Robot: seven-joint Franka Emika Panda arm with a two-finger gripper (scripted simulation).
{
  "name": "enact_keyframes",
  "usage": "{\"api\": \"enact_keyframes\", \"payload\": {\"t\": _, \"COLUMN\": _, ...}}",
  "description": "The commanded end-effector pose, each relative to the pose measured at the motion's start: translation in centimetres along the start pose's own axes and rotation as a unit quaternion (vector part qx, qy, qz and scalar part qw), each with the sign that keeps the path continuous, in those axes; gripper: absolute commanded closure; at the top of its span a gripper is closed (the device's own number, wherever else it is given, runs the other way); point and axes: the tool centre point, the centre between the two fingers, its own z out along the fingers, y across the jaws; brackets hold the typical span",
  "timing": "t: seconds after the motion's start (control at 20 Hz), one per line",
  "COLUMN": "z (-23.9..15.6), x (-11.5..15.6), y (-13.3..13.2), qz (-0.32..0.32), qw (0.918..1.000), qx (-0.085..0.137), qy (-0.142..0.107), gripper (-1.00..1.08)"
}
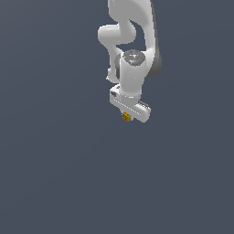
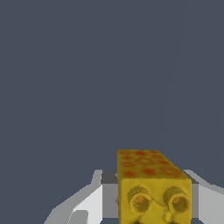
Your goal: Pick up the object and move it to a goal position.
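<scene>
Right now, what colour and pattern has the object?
Yellow-orange block with reddish spots on one face; the wrist view shows it best.

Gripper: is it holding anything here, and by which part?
Yes. The gripper holds the yellow block, one finger on each side of it. Where exactly the pads touch is hidden.

Our arm (image 1: 132,41) hangs folded, wrist pointing down; gripper (image 1: 127,117) fingers (image 2: 85,205) clamped on the cube (image 2: 151,186).
</scene>
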Motion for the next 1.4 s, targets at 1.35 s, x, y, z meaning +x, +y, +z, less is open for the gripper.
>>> {"api": "enact_keyframes", "payload": {"t": 1.35, "z": -18.3, "x": -13.4, "y": -11.6, "qz": 0.000, "qw": 1.0000, "qx": 0.000, "qy": 0.000, "gripper": 1.08}}
